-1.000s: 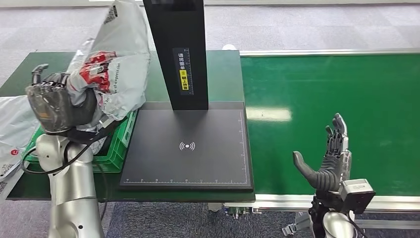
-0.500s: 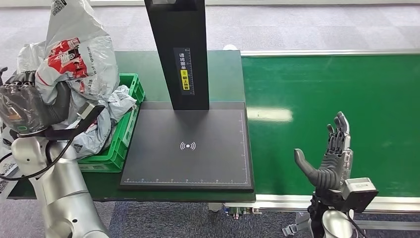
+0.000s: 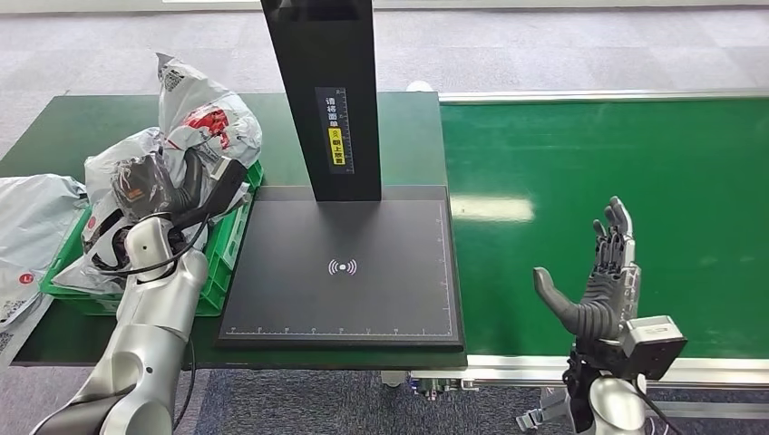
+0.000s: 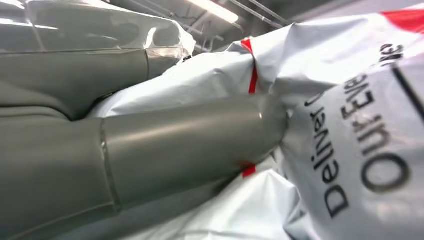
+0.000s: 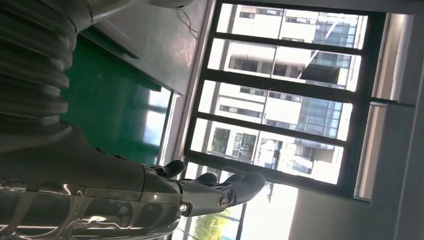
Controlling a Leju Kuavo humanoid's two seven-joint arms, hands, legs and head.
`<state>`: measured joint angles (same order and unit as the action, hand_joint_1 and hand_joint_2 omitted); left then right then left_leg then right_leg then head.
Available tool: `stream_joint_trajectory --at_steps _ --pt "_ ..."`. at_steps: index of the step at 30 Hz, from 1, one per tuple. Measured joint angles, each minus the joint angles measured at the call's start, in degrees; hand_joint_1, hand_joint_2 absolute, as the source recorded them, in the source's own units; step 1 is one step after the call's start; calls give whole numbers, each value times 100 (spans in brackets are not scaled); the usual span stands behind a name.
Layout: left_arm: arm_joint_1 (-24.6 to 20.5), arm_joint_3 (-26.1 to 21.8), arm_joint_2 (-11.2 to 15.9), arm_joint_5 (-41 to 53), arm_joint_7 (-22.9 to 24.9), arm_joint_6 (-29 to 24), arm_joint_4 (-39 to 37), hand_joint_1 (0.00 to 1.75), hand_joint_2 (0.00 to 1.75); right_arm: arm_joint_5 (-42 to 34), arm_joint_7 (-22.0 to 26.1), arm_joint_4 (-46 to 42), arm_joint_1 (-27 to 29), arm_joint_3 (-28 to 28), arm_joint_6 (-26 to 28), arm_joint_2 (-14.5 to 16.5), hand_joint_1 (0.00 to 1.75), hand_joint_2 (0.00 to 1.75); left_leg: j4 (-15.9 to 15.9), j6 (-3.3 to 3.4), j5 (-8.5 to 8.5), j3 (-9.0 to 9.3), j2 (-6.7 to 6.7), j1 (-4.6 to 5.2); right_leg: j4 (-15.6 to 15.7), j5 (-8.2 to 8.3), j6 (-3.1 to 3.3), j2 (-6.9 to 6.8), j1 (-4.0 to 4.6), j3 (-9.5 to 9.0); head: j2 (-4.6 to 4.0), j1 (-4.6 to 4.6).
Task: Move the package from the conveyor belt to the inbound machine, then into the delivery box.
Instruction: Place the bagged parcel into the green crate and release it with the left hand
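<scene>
My left hand (image 3: 150, 186) grips the package (image 3: 204, 122), low over the green delivery box (image 3: 222, 258) at the table's left edge, so release drops it in; right hand (image 3: 603, 290) spread, idle at the conveyor belt's (image 3: 635, 154) near edge.

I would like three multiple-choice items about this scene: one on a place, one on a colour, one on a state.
1. Where is the package now?
A. on the belt
B. on the scanner plate
C. over the crate, in the left hand

2. What colour is the crate?
A. green
B. blue
C. grey

3. How is the right hand?
A. holding a package
B. open, holding nothing
C. resting on the plate

Key:
1 C: the left hand grips the package above the crate; the belt and plate are bare.
2 A: its wall is green.
3 B: its fingers are spread above the belt.
</scene>
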<state>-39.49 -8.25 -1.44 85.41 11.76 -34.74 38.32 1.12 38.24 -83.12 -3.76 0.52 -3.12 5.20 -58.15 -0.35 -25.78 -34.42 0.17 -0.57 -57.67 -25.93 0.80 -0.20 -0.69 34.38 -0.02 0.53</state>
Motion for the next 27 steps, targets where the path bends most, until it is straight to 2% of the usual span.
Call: stream_joint_trajectory --at_steps 2,3,4,6,7,8,14,18,22,27 --pt "-38 56 68 -2 49 52 -171 175 0 27 4 23 -12 0 -15 0 0 175 0 0 0 0 0 -1 0 0 0 0 0 0 0 1" --pt "-52 80 91 -1 72 78 -235 167 0 39 7 36 -15 0 -21 0 0 175 1 -1 0 0 0 -1 0 0 0 0 0 0 0 1" --pt "-67 108 120 0 103 105 -295 145 0 51 10 49 -19 0 -27 0 0 175 1 -1 0 0 0 -1 0 0 0 0 0 0 0 0" --pt "-94 166 170 2 179 167 -406 58 0 63 15 81 -30 0 -37 1 0 175 1 -1 0 0 0 -1 0 0 0 0 0 0 0 -1" --pt "-102 187 197 3 217 186 -452 22 0 66 16 98 -39 0 -43 1 0 175 1 -1 0 1 0 -1 0 0 0 0 0 0 0 0" --pt "-107 200 219 3 256 190 -490 0 0 69 16 115 -49 0 -50 2 0 175 1 -1 0 1 1 -2 -1 0 1 0 0 0 0 0" --pt "-111 254 300 -6 268 15 -642 0 0 132 -3 226 -127 -2 -97 2 0 175 1 -1 1 1 -1 -2 -1 0 1 -1 0 0 0 -1" --pt "-71 264 310 -46 -13 -380 -599 0 0 166 -26 275 -149 -5 -95 2 0 175 1 -1 0 -1 -1 -1 -1 0 1 -1 0 0 0 1" --pt "199 221 289 -216 -699 -536 99 0 0 175 -67 295 -152 -13 -75 2 0 175 1 -1 -1 -3 0 -1 -1 0 0 0 0 4 0 -1" --pt "580 -290 42 -755 -2150 -554 1375 0 0 178 -81 306 -153 -54 -55 2 0 175 1 0 -2 -9 -1 -1 0 -2 -1 0 0 9 0 -1"
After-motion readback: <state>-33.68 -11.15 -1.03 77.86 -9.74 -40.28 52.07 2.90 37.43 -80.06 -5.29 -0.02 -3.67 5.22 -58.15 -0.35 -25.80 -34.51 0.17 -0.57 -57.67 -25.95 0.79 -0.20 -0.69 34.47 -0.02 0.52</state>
